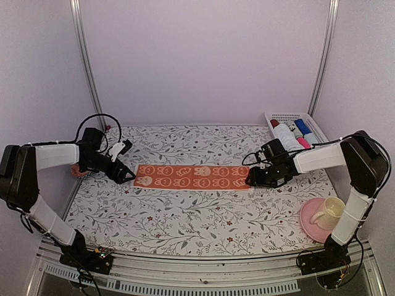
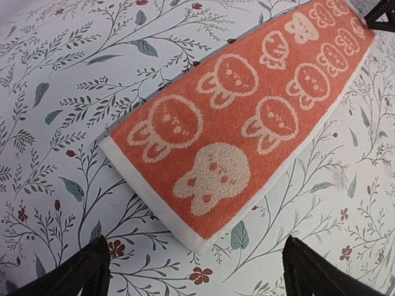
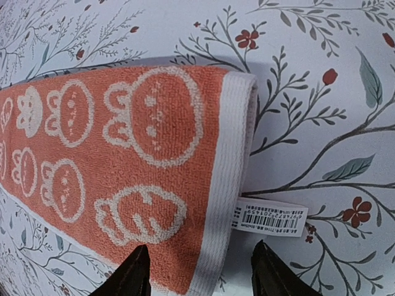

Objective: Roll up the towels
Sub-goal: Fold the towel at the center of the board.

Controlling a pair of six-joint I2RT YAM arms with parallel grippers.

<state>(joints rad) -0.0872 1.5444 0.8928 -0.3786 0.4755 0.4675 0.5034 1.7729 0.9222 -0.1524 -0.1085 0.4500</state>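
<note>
Orange towel (image 1: 194, 177) is laid flat on the floral-print tablecloth (image 1: 185, 216), folded into a long narrow strip. Terry pile is printed with white cartoon faces and edged with a ribbed white hem. A white barcode tag (image 3: 270, 217) is attached at the towel's right end, print too small to be read. Left gripper (image 2: 194, 271) is spread wide at the towel's left end, nothing gripped. Right gripper (image 3: 200, 274) is parted over the right end, nothing clamped.
</note>
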